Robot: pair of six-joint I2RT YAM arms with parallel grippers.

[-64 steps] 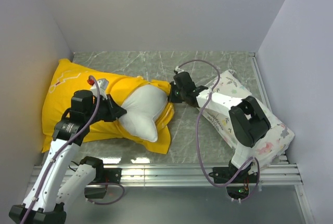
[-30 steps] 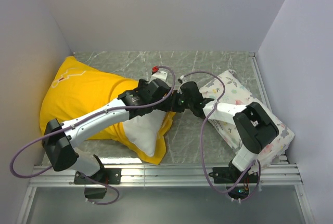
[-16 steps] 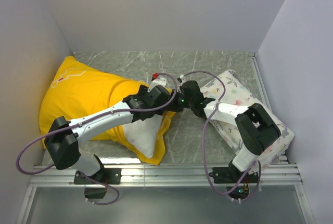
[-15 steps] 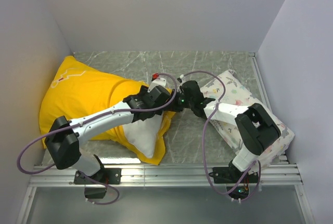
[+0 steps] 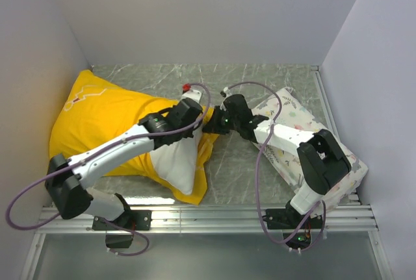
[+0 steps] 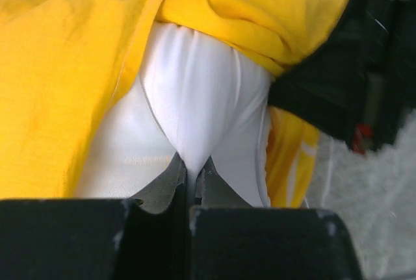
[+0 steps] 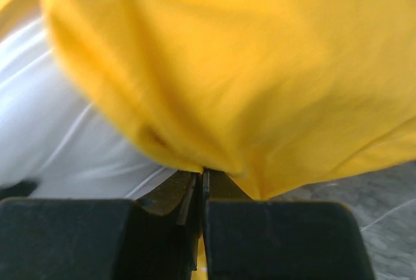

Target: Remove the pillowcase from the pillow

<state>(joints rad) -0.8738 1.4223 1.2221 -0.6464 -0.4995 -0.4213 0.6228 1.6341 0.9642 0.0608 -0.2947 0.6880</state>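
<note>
Pillowcase (image 5: 97, 117), crumpled yellow cloth, half-covered the plump white pillow (image 5: 177, 160) from above; at the left wrist the left end effector (image 6: 192, 171), spread a second earlier, had pinched a smooth pillow fold, and at the right wrist the right end effector (image 7: 203, 177) nipped the yellow hem beside it, so stripping looked already under way.

A robot lab cell: plain grey walls (image 5: 195, 13) box in a marble-patterned tabletop (image 5: 260, 78) (aluminium rails (image 5: 214, 218) along its near edge).
</note>
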